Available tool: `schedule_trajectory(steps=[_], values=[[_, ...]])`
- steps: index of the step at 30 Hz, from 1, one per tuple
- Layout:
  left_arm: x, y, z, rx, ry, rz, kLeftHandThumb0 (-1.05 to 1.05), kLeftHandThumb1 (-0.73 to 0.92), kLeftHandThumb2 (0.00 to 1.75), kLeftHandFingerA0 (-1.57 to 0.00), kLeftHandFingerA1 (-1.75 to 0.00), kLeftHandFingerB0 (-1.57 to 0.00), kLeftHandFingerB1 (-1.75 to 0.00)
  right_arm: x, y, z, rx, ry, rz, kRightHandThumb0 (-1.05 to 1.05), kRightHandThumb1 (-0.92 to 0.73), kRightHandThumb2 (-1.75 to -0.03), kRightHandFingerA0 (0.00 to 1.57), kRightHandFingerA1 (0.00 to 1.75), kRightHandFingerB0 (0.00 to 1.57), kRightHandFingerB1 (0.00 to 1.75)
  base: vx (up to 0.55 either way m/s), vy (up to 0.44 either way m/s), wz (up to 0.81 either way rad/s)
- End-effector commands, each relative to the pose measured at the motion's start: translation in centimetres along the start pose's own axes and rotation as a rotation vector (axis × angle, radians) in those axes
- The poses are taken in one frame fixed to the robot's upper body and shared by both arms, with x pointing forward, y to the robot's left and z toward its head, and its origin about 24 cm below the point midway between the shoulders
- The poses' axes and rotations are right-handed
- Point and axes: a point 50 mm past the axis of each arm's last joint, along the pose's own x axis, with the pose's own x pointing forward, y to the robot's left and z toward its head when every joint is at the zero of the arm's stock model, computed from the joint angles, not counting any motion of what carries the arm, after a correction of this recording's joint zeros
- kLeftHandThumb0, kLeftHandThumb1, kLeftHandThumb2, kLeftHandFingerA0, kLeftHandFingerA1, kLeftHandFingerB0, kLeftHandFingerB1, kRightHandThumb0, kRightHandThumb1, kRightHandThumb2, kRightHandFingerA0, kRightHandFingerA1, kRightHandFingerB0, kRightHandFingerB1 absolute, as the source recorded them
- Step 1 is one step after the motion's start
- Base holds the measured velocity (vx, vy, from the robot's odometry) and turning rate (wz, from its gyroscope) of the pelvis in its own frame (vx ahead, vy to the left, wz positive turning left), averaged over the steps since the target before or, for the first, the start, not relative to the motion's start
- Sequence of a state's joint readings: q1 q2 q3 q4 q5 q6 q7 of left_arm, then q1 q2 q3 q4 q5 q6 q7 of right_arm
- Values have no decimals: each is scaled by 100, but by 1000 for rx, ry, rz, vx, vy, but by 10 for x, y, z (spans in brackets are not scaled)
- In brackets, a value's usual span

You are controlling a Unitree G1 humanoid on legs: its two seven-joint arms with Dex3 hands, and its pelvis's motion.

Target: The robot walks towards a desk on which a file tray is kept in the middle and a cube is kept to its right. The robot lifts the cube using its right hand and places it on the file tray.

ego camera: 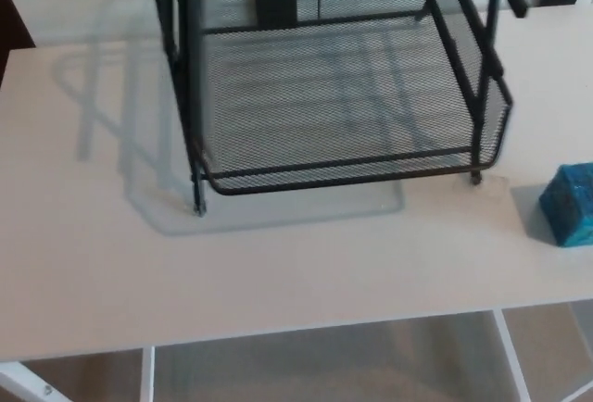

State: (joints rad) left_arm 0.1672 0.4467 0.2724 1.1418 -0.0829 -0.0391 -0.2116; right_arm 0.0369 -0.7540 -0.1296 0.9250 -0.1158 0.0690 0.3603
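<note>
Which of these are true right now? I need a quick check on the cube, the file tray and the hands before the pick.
1. The cube rests on the desk, to the right of the file tray. True.
2. The cube is red. False: it is blue.
3. The right hand holds the cube. False: no hand is in view, and the cube sits alone on the desk.
4. The file tray is made of black wire mesh. True.
</note>
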Motion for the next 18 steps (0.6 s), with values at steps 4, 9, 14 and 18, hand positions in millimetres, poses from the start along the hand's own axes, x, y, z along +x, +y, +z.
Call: schedule_trajectory(steps=[4, 9, 14, 18], values=[[0, 6, 8, -85, -19, 17, -82, 49, 102, -37, -78, -19, -68, 2, -2, -2, 119, -15, 4, -47, -62, -58, 47, 49, 13, 26, 49, 167, 1], [-2, 6, 4, -14, -21, 10, -79, 52, 105, -35, -77, -19, -68, -1, -5, 3, 29, -32, -13, -38, -41, -89, 50, 66, 1, 44, 23, -3, 6], [-1, 6, 5, -35, -18, 10, -83, 50, 103, -34, -77, -20, -69, -2, -6, 1, 130, -28, -12, -38, -53, -67, 17, 46, 14, 34, -18, -71, 2], [-2, 6, 7, -74, -40, 6, -77, 72, 71, -29, -82, -14, -71, 1, -4, -4, 260, -1, -6, -42, -54, -69, 21, 44, 11, 33, 6, -63, 2]])
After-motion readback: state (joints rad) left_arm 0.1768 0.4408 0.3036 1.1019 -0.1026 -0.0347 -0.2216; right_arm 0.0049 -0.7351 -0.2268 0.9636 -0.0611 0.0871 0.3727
